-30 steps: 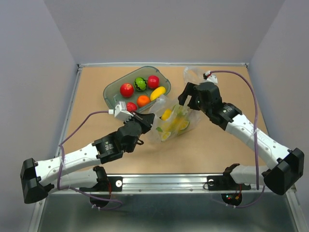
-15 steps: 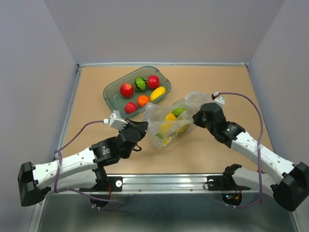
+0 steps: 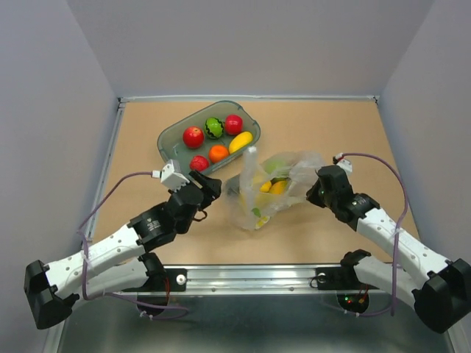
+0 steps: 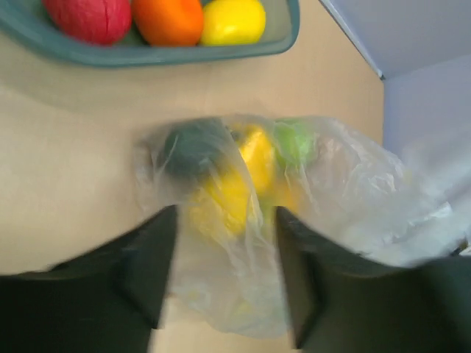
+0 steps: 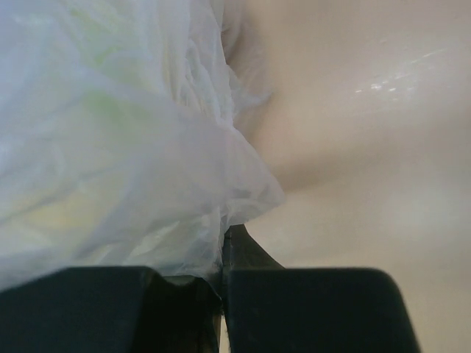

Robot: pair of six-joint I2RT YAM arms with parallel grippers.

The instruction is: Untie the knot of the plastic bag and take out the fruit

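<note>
The clear plastic bag (image 3: 283, 184) lies crumpled on the table in front of the tray, with yellow and green fruit (image 3: 271, 185) showing through it. In the left wrist view the bag (image 4: 346, 198) holds a yellow piece (image 4: 239, 173), a green one (image 4: 294, 141) and a dark green one (image 4: 193, 147). My left gripper (image 3: 212, 187) is open at the bag's left end, and a loose fold of film lies beyond its fingers (image 4: 151, 272). My right gripper (image 3: 312, 193) is shut on the bag's right edge, pinching the film (image 5: 110, 147) in its jaws. I cannot make out the knot.
The grey-green tray (image 3: 166, 138) stands at the back left of the bag with red apples (image 3: 193, 137), an orange (image 3: 218, 153), a strawberry (image 3: 199, 162) and a long yellow mango (image 3: 240, 142) in it. The tray's near wall (image 4: 221, 53) runs just beyond the bag.
My right gripper came down, shut on the bag's right side and pulled it right and nearer. My left gripper opened, let go of the bag and drew back left.
</note>
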